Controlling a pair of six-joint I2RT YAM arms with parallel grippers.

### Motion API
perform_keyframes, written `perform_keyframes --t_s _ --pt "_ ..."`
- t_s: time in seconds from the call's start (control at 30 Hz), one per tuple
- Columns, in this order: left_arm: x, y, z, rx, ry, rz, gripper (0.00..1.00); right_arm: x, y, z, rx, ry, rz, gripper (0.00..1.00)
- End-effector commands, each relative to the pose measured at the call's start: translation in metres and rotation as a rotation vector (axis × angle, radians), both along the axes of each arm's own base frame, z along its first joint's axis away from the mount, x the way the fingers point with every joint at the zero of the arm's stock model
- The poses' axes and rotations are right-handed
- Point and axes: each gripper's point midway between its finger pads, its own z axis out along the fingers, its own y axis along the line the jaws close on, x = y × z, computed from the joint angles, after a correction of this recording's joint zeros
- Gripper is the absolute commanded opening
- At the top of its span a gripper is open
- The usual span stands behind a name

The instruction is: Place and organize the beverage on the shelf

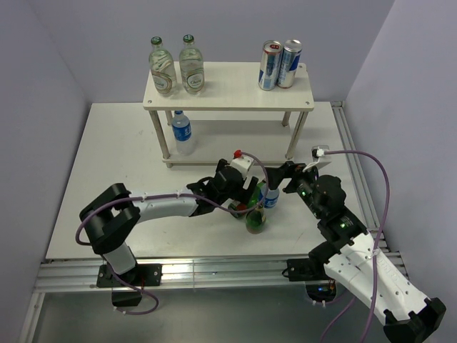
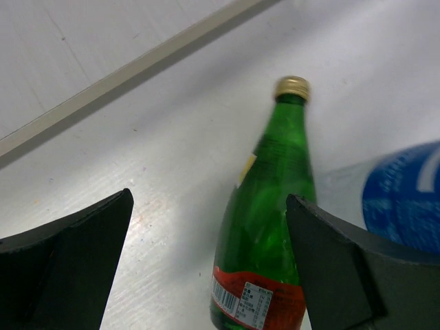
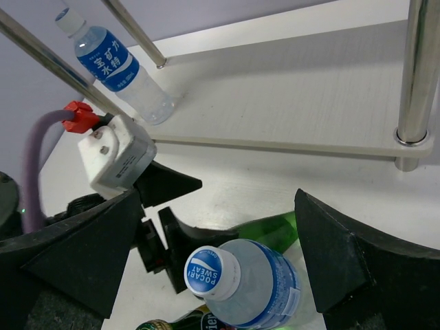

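Note:
The shelf [image 1: 228,89] stands at the back, with two clear glass bottles [image 1: 176,68] and two cans [image 1: 280,64] on its top board and a water bottle [image 1: 183,132] on the lower board [image 3: 289,103]. My left gripper [image 2: 210,199] is open around a green bottle [image 2: 265,227] with a gold cap and red label, which sits close to the right finger. My right gripper [image 3: 220,199] hangs open over a blue-labelled Pocari Sweat bottle [image 3: 240,282], touching nothing. In the top view both grippers [image 1: 250,196] [image 1: 284,175] meet at the bottle cluster [image 1: 260,211].
A second green bottle [image 3: 185,322] shows at the bottom edge of the right wrist view, against the Pocari bottle. The shelf's front right leg [image 3: 419,69] stands just behind the right gripper. The table's metal rail [image 1: 214,271] runs along the near edge.

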Motion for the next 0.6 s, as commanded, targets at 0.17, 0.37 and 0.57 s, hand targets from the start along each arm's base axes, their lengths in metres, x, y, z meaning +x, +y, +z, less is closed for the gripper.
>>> perform_keyframes --t_s 0.17,0.37,0.57 --pt "-0.016 -0.027 0.01 -0.009 0.047 -0.168 0.99 -0.001 0.003 0.002 0.012 -0.016 0.015 1.0" --pt "-0.018 -0.043 -0.028 0.025 0.183 -0.156 0.99 -0.001 0.002 0.002 0.01 -0.017 0.009 1.0" --pt "-0.022 -0.035 -0.051 0.077 0.249 -0.094 0.97 -0.001 0.003 0.002 0.012 -0.017 0.01 1.0"
